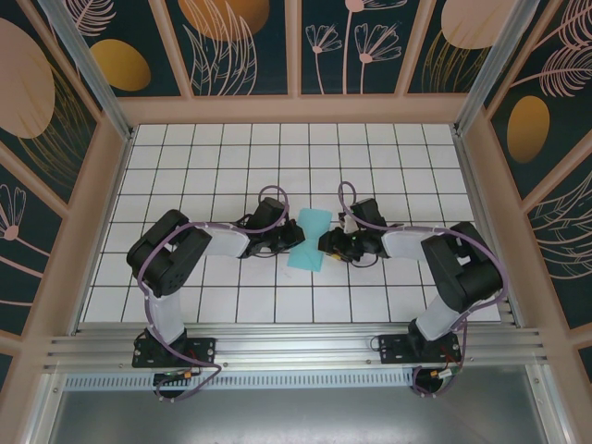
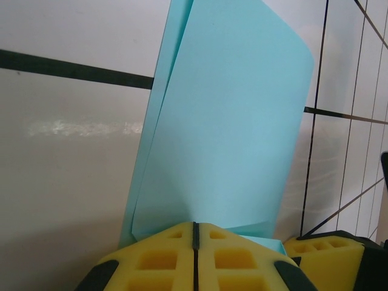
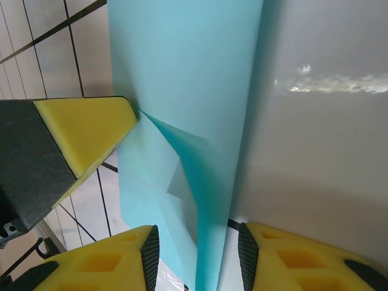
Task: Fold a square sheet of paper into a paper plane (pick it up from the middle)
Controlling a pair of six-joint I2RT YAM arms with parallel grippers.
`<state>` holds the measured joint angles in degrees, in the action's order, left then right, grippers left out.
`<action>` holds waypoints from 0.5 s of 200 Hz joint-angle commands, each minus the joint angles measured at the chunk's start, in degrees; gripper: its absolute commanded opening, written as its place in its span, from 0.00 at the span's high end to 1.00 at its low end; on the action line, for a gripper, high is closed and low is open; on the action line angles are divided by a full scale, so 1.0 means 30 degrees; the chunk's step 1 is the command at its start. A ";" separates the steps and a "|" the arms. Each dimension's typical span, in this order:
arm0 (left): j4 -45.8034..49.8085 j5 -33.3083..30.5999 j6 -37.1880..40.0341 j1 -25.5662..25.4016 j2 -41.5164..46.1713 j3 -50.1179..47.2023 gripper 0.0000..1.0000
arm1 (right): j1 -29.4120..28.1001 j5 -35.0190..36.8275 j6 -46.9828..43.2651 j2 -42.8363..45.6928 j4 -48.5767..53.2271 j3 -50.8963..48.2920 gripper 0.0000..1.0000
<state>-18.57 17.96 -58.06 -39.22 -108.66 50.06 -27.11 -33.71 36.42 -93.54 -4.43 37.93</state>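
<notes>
Just to the right of my left gripper (image 2: pixel 194 229) — clenched on the half-folded square sheet of paper (image 2: pixel 233 121) — my right gripper (image 3: pixel 195 235) straddles the fold, jaws apart; closing off-line could skew the crease or yank the sheet free.

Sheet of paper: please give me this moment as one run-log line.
sheet of paper: partly folded, between both pincers | left pincer: shut on its edge | right pincer: open, fingers astride its fold
</notes>
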 commanded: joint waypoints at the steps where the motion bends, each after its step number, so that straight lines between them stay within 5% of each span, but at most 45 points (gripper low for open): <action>1: 0.0564 -0.0096 0.0487 0.0117 -0.0400 0.0395 0.91 | -0.0221 -0.0510 0.0020 -0.0290 -0.0479 0.0508 0.58; 100: 0.0643 -0.0109 0.0498 0.0113 -0.0428 0.0403 0.91 | -0.0279 -0.0788 0.0300 -0.0536 -0.0798 0.0803 0.60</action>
<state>-18.33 17.98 -57.65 -39.22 -108.99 50.33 -27.49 -34.81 36.60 -94.50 -5.02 38.70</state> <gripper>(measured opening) 0.094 0.407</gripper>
